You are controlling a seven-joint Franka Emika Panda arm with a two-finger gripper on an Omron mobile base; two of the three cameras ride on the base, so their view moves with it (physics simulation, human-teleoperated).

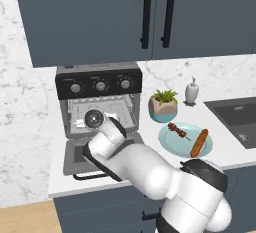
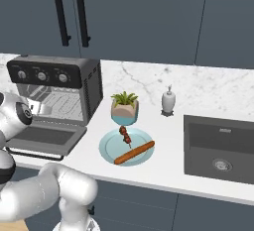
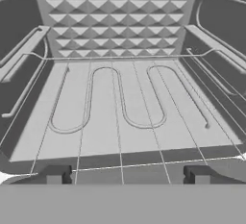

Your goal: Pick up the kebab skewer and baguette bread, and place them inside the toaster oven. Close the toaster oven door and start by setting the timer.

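Standing at the left end of the counter (image 1: 125, 174), the one toaster oven (image 1: 98, 102) has its toaster oven door (image 1: 82, 159) dropped flat toward the front edge, the black bar handle outermost. Three silver knobs (image 1: 100, 85) sit in a row on its black panel. The gripper (image 3: 127, 174) is at the oven's mouth, above the lowered door; in the hand view its two dark fingertips (image 3: 56, 173) stand spread wide apart with nothing between them, looking into the cavity at one wire rack (image 3: 120, 117) and the patterned back wall.

Right of the oven sits one potted plant (image 1: 163, 105), and behind that, farther right, one soap dispenser (image 1: 191, 92). In front of the plant, right of the oven door, lies one pale blue plate (image 1: 172, 142). On it rest one kebab skewer (image 1: 178, 131), on the side nearer the oven, and one baguette bread (image 1: 199, 143) beside it, apart from it, its far end reaching over the rim. Farthest right of the oven is one dark sink (image 1: 240, 119). Above the oven hang dark blue cabinets (image 1: 100, 17) with two black bar handles (image 1: 146, 14).
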